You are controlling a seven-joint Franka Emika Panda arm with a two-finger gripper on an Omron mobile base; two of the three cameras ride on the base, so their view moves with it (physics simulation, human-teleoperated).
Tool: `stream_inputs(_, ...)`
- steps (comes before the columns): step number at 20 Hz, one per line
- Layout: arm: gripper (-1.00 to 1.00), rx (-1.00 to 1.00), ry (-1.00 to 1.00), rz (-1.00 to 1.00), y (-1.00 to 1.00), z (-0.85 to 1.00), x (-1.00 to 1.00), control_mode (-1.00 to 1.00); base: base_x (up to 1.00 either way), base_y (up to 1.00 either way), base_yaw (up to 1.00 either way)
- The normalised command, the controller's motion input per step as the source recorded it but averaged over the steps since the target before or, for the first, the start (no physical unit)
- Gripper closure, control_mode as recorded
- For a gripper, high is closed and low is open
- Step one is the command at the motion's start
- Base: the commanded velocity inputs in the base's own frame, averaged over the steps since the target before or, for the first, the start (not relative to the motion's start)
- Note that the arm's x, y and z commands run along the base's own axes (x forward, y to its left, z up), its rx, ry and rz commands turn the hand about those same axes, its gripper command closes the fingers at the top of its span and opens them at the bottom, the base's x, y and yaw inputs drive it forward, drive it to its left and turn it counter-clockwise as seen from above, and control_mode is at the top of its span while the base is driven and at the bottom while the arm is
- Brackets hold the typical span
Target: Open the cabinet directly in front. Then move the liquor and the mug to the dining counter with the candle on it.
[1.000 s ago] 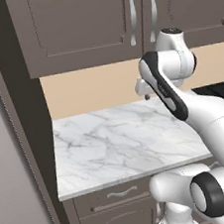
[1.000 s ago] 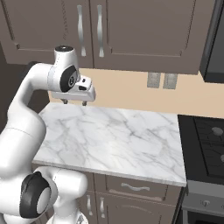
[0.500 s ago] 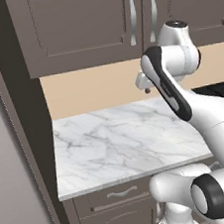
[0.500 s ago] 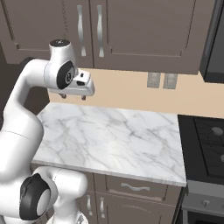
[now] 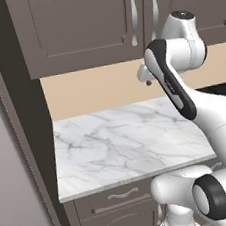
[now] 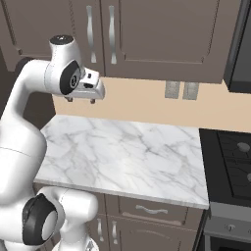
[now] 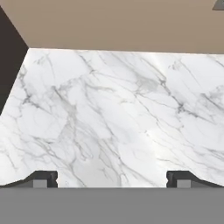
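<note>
Gripper (image 6: 80, 100) spread wide and empty, hanging above the marble worktop (image 6: 132, 157) just below the shut cabinet (image 6: 147, 34), beige backsplash (image 6: 142, 103) behind, stove (image 6: 235, 157) at right.

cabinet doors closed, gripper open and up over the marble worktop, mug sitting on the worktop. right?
No mug: the right base view shows the marble worktop bare. The rest holds: cabinet doors closed, gripper open above the worktop.
</note>
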Motion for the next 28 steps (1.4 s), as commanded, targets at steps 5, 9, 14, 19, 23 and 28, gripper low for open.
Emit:
stream_inputs(5, -1.0, 0.0, -0.13, 0.0, 0.0, 0.31, 0.0, -1.0, 0.0, 0.0, 0.0)
stream_inputs(9, -1.0, 0.0, -0.16, 0.0, 0.02, 0.34, 0.0, -1.0, 0.0, 0.0, 0.0)
stream_inputs(14, -1.0, 0.0, -0.16, 0.0, 0.03, 0.33, 0.0, -1.0, 0.0, 0.0, 0.0)
stream_inputs(19, -1.0, 0.0, -0.12, 0.0, 0.0, 0.27, 0.0, -1.0, 0.0, 0.0, 0.0)
stream_inputs(23, -1.0, 0.0, -0.11, 0.0, 0.0, 0.28, 0.0, -1.0, 0.0, 0.0, 0.0)
stream_inputs(28, -1.0, 0.0, -0.14, 0.0, 0.0, 0.26, 0.0, -1.0, 0.0, 0.0, 0.0)
